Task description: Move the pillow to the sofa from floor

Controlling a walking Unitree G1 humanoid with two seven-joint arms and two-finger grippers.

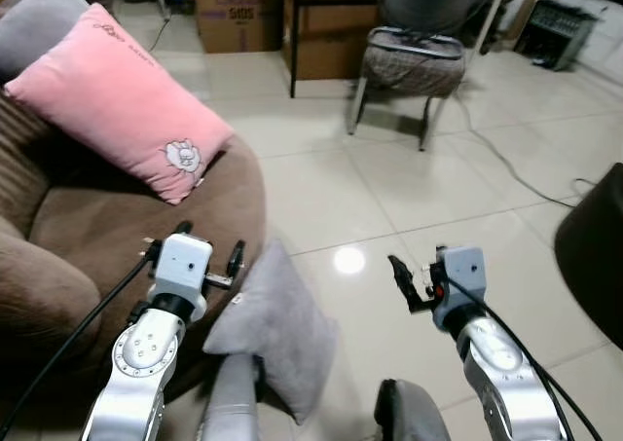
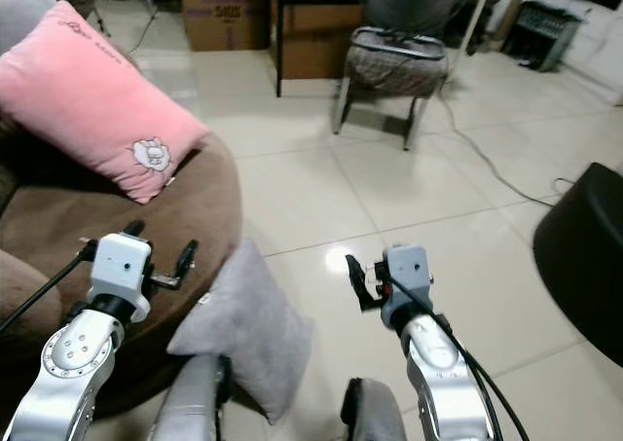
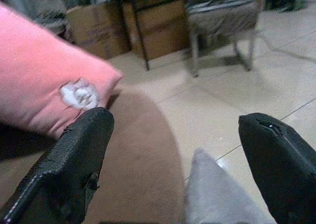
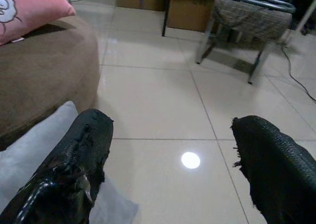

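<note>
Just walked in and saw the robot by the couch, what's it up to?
It stands over a grey pillow that leans on the floor against the brown sofa. Both arms are raised: the left pincer hangs open above the sofa's edge, the right pincer open over the tiles. Neither touches the pillow. A pink pillow already lies on the sofa.

You can read very little here; far ahead of the left gripper [image 1: 207, 251], a cardboard box [image 1: 237, 11] on the floor carries dark printed letters on its front, and they look like "SIDS", but the print is small and you cannot be sure of it; above that word is a fainter line, too blurred to read; on the pink pillow [image 1: 115, 100], ahead of the same gripper and to its left, a line of dark cursive writing runs near the upper edge, too small to make out; beside its lower corner is a small white cartoon figure, without letters.
</note>
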